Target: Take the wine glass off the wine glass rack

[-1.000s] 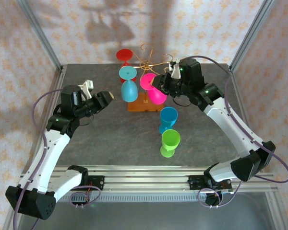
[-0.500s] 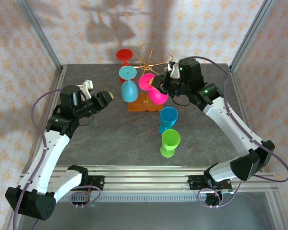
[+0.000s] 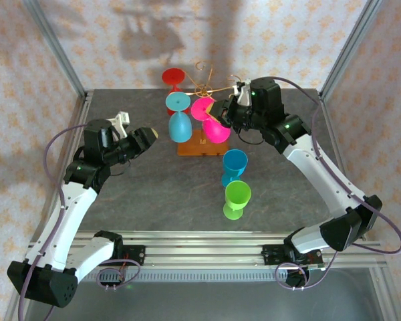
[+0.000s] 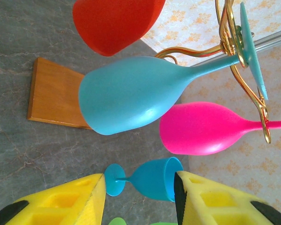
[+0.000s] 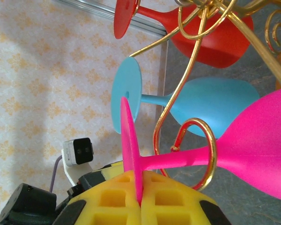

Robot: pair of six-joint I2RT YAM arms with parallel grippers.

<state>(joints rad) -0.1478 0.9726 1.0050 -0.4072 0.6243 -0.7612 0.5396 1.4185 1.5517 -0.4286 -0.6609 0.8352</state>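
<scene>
Left side first: my left gripper (image 3: 147,136) is hovering over the table (image 3: 154,187), well apart from the rack, and its jaws are sitting parted with nothing between them. It's pointing toward the hanging glasses.

Moving right, the wine glass rack (image 3: 203,86) is standing near the back middle of the table on its wooden base (image 3: 190,148). 3 glasses are hanging upside down from its gold curls: a red glass (image 3: 174,77) at the back, a light blue glass (image 3: 180,125) on the left, and the pink wine glass (image 3: 216,130) on the right, which is tilting with its bowl over the base. Its stem is sitting inside a wire curl, so it's not off the rack yet.

My right gripper (image 3: 224,112) is pinching tight on the rim of that pink glass's foot.

In front of the base, a blue glass (image 3: 234,160) and a green glass (image 3: 238,194) are standing upright, just beside each other.
</scene>
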